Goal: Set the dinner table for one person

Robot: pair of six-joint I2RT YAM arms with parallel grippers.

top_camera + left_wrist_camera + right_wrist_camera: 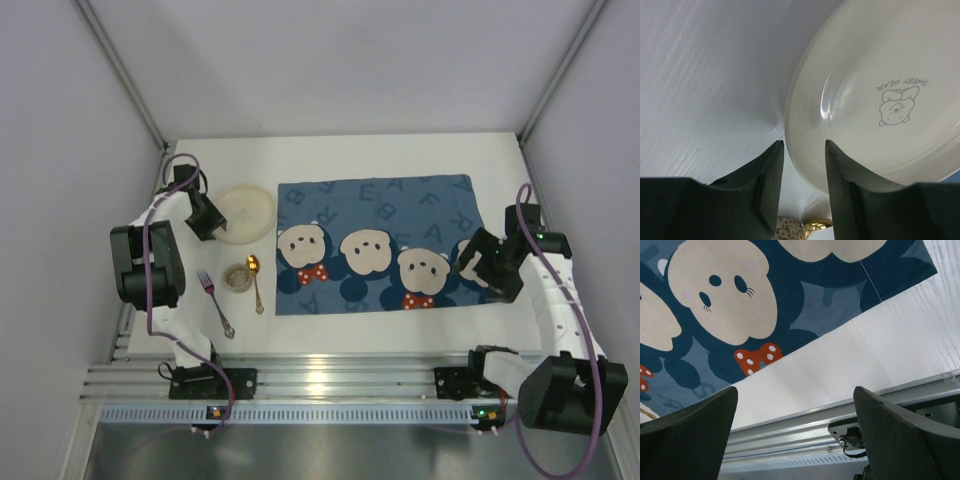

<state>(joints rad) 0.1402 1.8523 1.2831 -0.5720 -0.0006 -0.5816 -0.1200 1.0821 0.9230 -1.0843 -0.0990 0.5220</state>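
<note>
A cream plate (246, 212) lies on the white dinner table (350, 150), left of the blue mouse-print mat (380, 240). My left gripper (207, 220) is at the plate's left edge. In the left wrist view the plate (880, 95) has a small bear print, and the gripper (802, 150) is open, its jaws either side of the rim with bare table showing in the gap. A small speckled bowl (237, 277), a gold spoon (255, 282) and a purple-pink fork (216, 303) lie near the front left. My right gripper (472, 262) is wide open and empty above the mat's right front corner (740, 305).
Grey walls enclose the table on the left, back and right. A metal rail (320, 378) runs along the near edge and also shows in the right wrist view (815, 425). The bowl (787, 227) and spoon (817, 227) show just behind the left fingers.
</note>
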